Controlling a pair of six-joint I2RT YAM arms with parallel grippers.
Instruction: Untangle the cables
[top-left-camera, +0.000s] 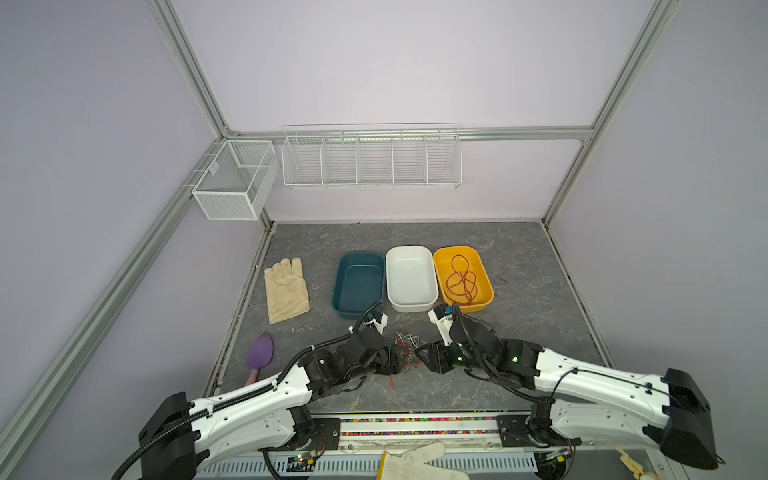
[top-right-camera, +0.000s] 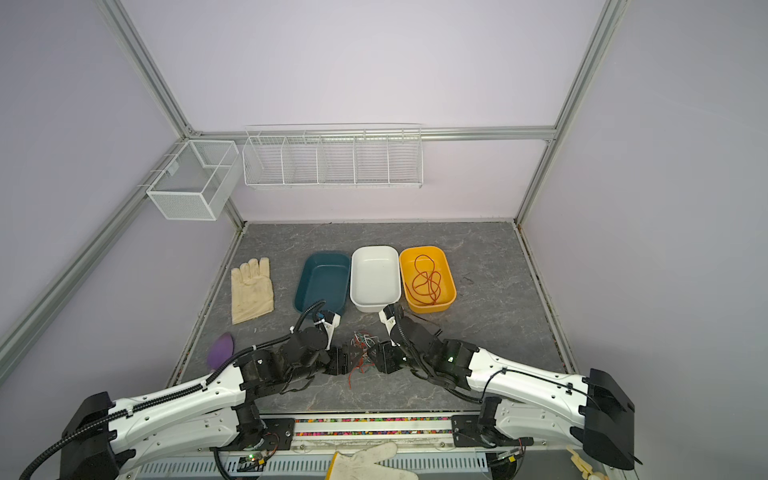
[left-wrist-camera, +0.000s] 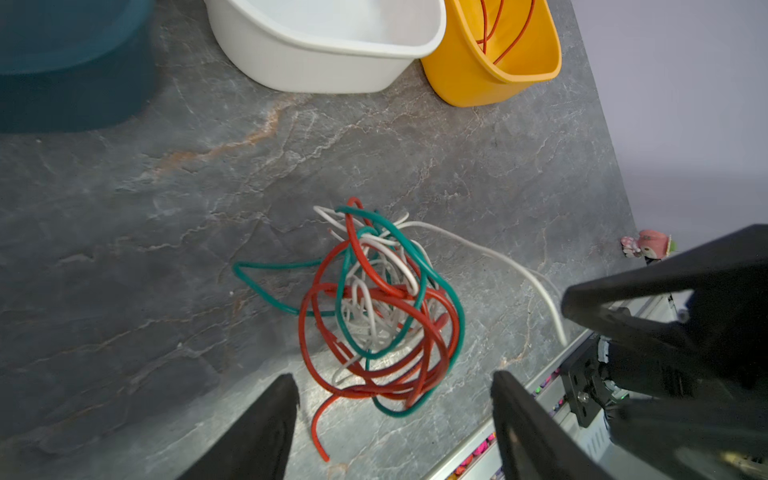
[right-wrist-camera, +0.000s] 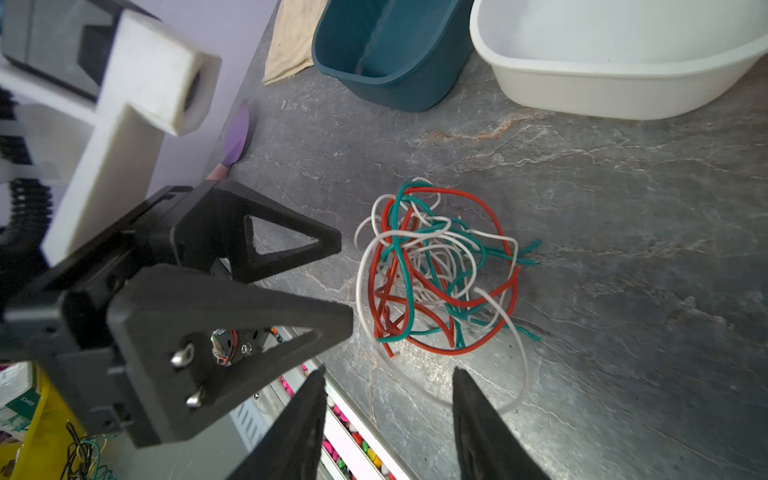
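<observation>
Lying on the grey marbled tabletop (top-left-camera: 519, 332), near its front edge, a tangled bundle of thin red-orange, dark green and white cables (left-wrist-camera: 382, 307) is seen between the two grippers. In both top views the bundle is flanked closely by the left gripper (top-left-camera: 395, 359) on one side and the right gripper (top-left-camera: 422, 353) on the other, with the tips pointed towards each other.

In the left wrist view the black fingers (left-wrist-camera: 274, 419) of the left gripper are held well apart. The lower loops of the bundle lie just ahead of the gap, and one loose red-orange end is trailed between the tips. Nothing is clamped.

In the right wrist view the jaws of the right gripper are also parted, though less widely. A long white loop is curved across the space just in front of the fingertips (right-wrist-camera: 473, 411), blurred at its lowest part. No strand is pinched there either.

Behind the bundle, three plastic trays are set side by side: a teal tray (top-left-camera: 358, 286), a white tray (top-left-camera: 411, 278) and a yellow tray (top-left-camera: 482, 272). A single red-orange cable (top-left-camera: 461, 282) is coiled loosely inside the yellow tray. A cream fabric glove (top-left-camera: 286, 291) is laid flat beside the teal tray, well apart from the bundle.
</observation>
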